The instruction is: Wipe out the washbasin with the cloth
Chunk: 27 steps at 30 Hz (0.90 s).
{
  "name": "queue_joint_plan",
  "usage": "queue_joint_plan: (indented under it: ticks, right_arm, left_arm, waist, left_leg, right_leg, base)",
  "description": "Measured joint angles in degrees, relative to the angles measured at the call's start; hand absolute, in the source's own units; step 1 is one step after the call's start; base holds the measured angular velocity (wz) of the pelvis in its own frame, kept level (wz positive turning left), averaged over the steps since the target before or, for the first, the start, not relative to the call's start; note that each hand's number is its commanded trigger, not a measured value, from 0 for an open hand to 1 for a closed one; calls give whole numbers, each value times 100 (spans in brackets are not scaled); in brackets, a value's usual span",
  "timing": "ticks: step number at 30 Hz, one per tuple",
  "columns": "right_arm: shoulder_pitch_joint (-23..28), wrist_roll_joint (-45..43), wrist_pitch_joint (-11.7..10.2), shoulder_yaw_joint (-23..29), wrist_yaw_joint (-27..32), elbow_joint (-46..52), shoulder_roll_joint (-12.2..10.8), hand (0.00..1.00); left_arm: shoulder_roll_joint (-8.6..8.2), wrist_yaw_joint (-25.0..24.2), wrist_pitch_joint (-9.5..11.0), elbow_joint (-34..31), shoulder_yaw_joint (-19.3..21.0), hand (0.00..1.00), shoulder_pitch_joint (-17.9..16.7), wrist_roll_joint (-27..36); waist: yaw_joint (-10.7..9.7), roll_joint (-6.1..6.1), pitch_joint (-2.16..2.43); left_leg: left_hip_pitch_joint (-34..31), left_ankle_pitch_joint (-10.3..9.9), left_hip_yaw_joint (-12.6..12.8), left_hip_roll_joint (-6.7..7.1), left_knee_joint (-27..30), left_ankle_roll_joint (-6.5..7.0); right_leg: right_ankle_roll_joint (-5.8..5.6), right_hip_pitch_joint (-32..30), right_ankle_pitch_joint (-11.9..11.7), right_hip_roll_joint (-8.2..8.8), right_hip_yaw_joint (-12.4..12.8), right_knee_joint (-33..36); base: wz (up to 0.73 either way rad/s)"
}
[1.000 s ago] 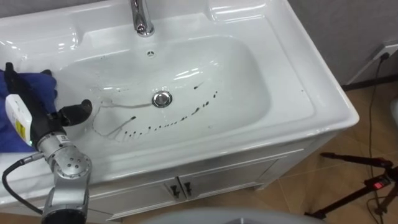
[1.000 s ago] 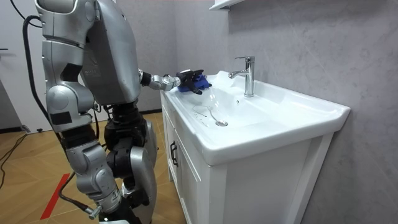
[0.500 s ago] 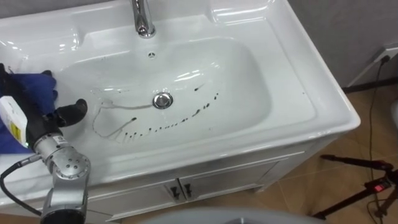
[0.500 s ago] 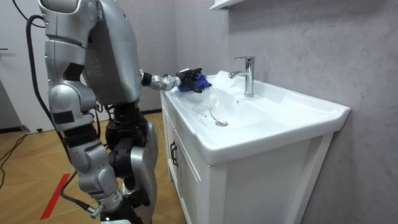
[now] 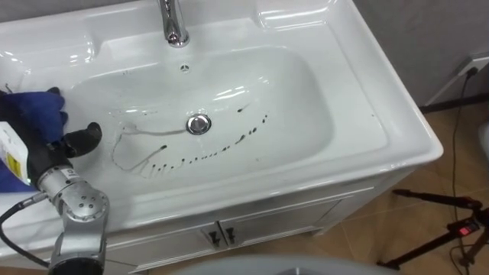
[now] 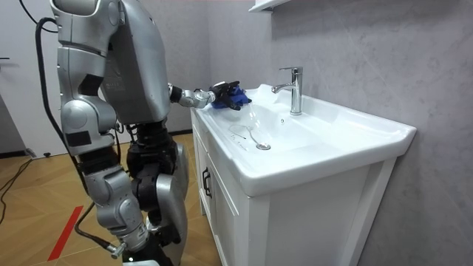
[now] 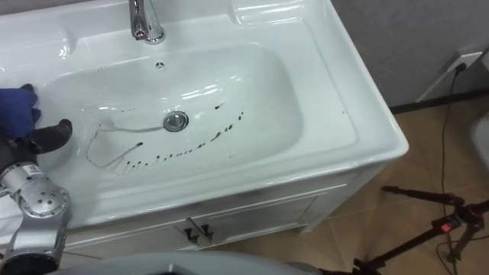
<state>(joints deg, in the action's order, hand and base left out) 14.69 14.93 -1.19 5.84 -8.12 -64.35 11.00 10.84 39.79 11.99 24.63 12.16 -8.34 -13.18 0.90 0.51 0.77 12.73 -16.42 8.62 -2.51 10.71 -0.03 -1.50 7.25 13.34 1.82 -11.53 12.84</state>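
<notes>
The white basin (image 5: 306, 92) has a chrome drain (image 5: 199, 123) and a trail of dark marks (image 5: 206, 153) across its bottom, with a thin looped line to the left of them. A bunched blue cloth (image 5: 30, 114) lies on the basin's left ledge. My left hand (image 5: 72, 141) is on it, thumb stretched toward the bowl and fingers closed into the cloth. In the room view the left hand (image 6: 220, 92) holds the cloth (image 6: 238, 96) at the sink's far corner, and I stand at the cabinet's front.
A chrome faucet (image 5: 174, 23) rises at the back of the basin. Below are white cabinet doors with small handles (image 5: 218, 233). A black tripod (image 5: 443, 221) lies on the wooden floor to the right. A grey wall runs behind the sink.
My left hand has drawn back a little to the left with the cloth, away from the bowl. The marks in the basin look the same.
</notes>
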Motion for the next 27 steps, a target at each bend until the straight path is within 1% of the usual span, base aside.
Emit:
queue_joint_plan:
  ticks: [6, 13, 15, 16, 18, 22, 24, 25, 27]
  right_arm:
    - [4, -31, -1, 1, 1, 7, 0, 0]
    - [-1, -202, -1, 6, 28, 9, 0, 0]
    - [1, -235, -1, 6, 68, 9, 0, 0]
    - [4, -272, -1, 6, 105, 7, 0, 0]
    - [8, -272, 0, 5, 169, 6, 0, 0]
    - [51, -307, 5, 8, 214, 7, 0, 0]
    - [47, -378, 11, 12, 218, 7, 0, 0]
    - [45, -403, 18, 13, 218, 11, 0, 0]
    - [43, -402, 73, 15, 217, 14, 0, 0]
  left_arm:
    - [11, 23, 3, 14, 0, 0, -1, -5]
    - [19, 170, 4, 47, 6, 0, -2, -38]
    - [33, 242, 3, 78, 17, 0, -3, -65]
    - [35, 256, 3, 79, 25, 0, -2, -102]
    - [45, 262, 1, 109, 21, 0, -2, -103]
    - [83, 363, -83, 177, 22, 0, -6, -170]
    - [117, 401, -135, 228, 27, 0, -6, -349]
    - [141, 435, -197, 270, 27, 0, -6, -430]
    - [166, 458, -247, 324, 27, 0, -6, -505]
  waist:
    - [-2, -3, -2]
    - [-1, -18, -2]
    - [-2, -15, -2]
    - [-2, -15, -3]
    - [-3, -10, -6]
    - [-9, 14, -15]
    - [-38, 25, -13]
    - [-54, 28, -13]
    - [-65, 35, -13]
  left_leg:
    - [-1, 0, 2, 0, -5, 0]
    - [4, 0, -1, 0, -5, 0]
    - [12, 0, -38, 1, 3, 0]
    - [12, 0, -110, 2, 1, 0]
    - [28, 4, -125, 3, 2, -5]
    - [87, 6, -277, 3, 2, -8]
    - [88, 15, -286, 4, 3, -24]
    - [92, 30, -286, 9, 3, -49]
    - [97, 43, -284, 13, 13, -69]
  right_leg:
    - [0, -2, 0, 0, -18, -8]
    - [0, -6, 0, -1, -20, -8]
    - [0, 7, 0, -4, -22, -13]
    - [0, 12, 0, -6, -29, -15]
    - [0, 38, 0, -7, -29, -18]
    - [0, 99, 0, -22, -28, -33]
    - [0, 101, 0, -21, -23, -33]
    - [0, 102, 0, -15, -17, -33]
    - [0, 111, 0, -11, -4, -34]
  base:
    - [0]
    - [0]
    - [0]
    - [0]
    - [2]
    - [0]
    - [0]
    - [-4]
    - [-2]
